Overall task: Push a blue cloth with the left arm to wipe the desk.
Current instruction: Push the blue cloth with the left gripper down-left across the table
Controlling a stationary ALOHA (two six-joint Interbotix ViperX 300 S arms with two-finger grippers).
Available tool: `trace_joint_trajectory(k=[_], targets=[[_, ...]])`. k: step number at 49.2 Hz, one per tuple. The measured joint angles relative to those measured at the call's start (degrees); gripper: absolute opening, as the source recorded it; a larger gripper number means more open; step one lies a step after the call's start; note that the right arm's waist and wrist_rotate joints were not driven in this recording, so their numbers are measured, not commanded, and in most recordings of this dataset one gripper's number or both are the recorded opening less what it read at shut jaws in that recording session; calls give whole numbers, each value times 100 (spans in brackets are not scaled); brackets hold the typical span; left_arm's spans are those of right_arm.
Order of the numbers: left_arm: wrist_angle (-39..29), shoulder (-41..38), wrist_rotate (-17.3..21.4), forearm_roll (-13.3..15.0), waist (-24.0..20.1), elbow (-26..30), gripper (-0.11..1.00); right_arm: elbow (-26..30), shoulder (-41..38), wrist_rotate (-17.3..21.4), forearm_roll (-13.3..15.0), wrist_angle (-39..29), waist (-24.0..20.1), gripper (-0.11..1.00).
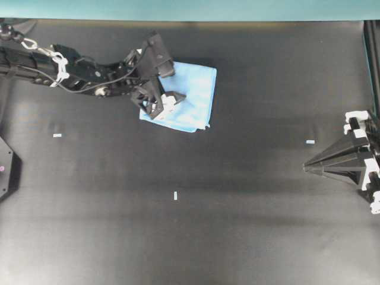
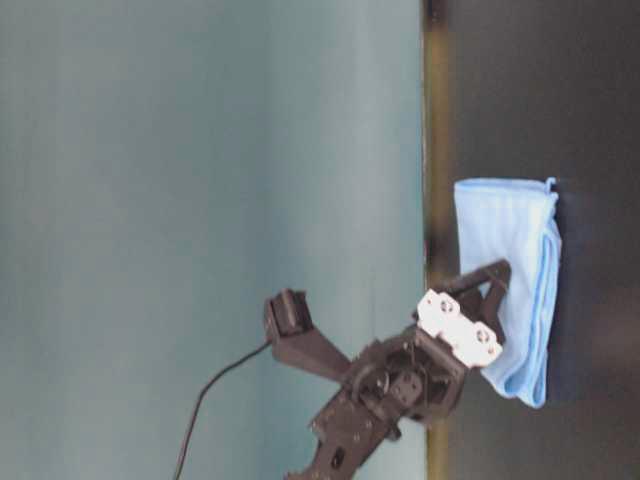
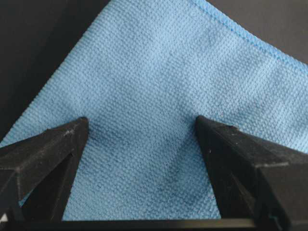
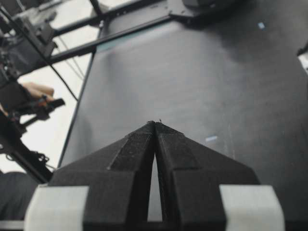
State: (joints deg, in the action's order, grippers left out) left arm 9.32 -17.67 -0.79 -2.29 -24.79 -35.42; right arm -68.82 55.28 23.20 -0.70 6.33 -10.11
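The blue cloth (image 1: 193,95) lies folded on the black desk (image 1: 237,225) toward the back, left of centre. My left gripper (image 1: 163,102) is over the cloth's left part with its tips down on the fabric. In the left wrist view the jaws stand wide apart (image 3: 140,122) with only cloth (image 3: 159,72) between them, nothing pinched. The table-level view shows the gripper (image 2: 497,285) pressing on the cloth (image 2: 510,250). My right gripper (image 1: 306,167) rests at the right edge, shut and empty, with its tips together (image 4: 155,123) over bare desk (image 4: 192,72).
Small white tape marks lie on the desk at the left (image 1: 57,135), the middle (image 1: 176,195) and the right (image 1: 310,142). A teal strip (image 1: 190,9) runs along the far edge. A black object (image 1: 6,166) sits at the left edge.
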Motion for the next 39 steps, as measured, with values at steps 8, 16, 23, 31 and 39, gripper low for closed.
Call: trace_joint_trajectory(k=[8,16,23,31,39], targets=[[237,281,-9,0,88,-483,87,0,0,0,0,-9,0,0],[527,571,-9,0,334,-861,87,-26,0,-9,0,-9,-9,0],[686,738,-141,-9,659,-1178,87,-70,0,-9,0,-18,-9,0],[721,853,-308,-9,958,-1450,87,-88,0,0,0,-9,0,0],[729,1020,-439,0,1257,-1705,87,-88,26,0,0,-18,-9,0]])
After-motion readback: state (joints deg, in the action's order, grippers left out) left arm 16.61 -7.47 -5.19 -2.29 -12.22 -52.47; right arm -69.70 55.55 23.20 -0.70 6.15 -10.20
